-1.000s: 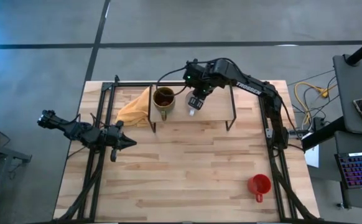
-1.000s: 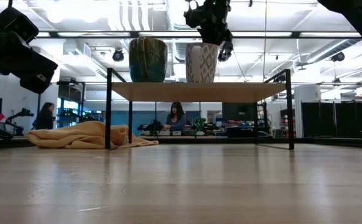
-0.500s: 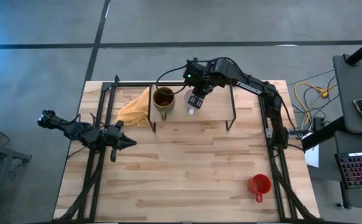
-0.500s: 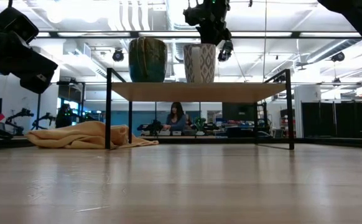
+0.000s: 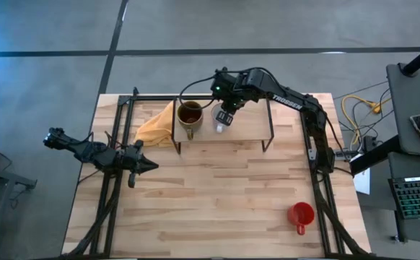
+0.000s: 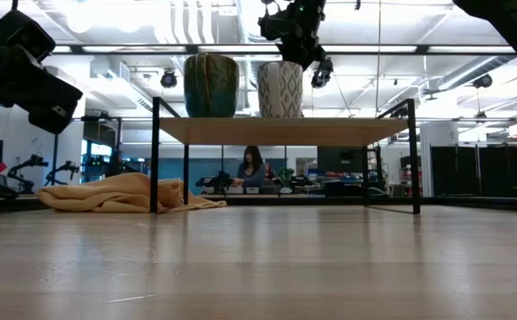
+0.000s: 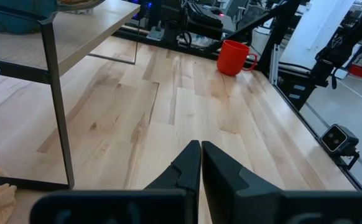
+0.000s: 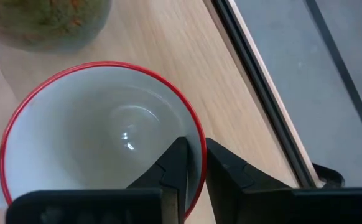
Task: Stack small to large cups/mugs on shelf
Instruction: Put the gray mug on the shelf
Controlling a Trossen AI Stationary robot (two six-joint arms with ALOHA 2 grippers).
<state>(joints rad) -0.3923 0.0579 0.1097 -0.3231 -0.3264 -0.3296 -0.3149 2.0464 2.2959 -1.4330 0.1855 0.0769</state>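
While the right tool (image 5: 223,118) has the white mug (image 6: 280,90) pinched by its rim, one finger inside and one outside, nearly closed with only the thin wall between them, that mug sits on the shelf (image 6: 347,130) just beside the olive mug (image 5: 190,115). The left tool (image 7: 200,163) is fully closed on nothing, parked over the bench (image 5: 217,195) well away from the shelf. The red mug (image 5: 301,214) is still down on the bench near the right front corner, far from the others.

What I'd worry about: the grip is on a skinny rim of smooth glazed ceramic, so a slip or a tilt seems possible if the arm moves sideways. The two mugs are close, so a nudge could knock the olive one, and the shelf is a narrow light-wood board on thin black legs, so there's not much room before an edge.

Materials-wise: the olive mug has a mottled, glossy glaze with a dark inside; the white one has a patterned outside, a shiny white interior and a thin red line on the rim. A soft yellow cloth (image 5: 156,127) is crumpled by the shelf's left leg.
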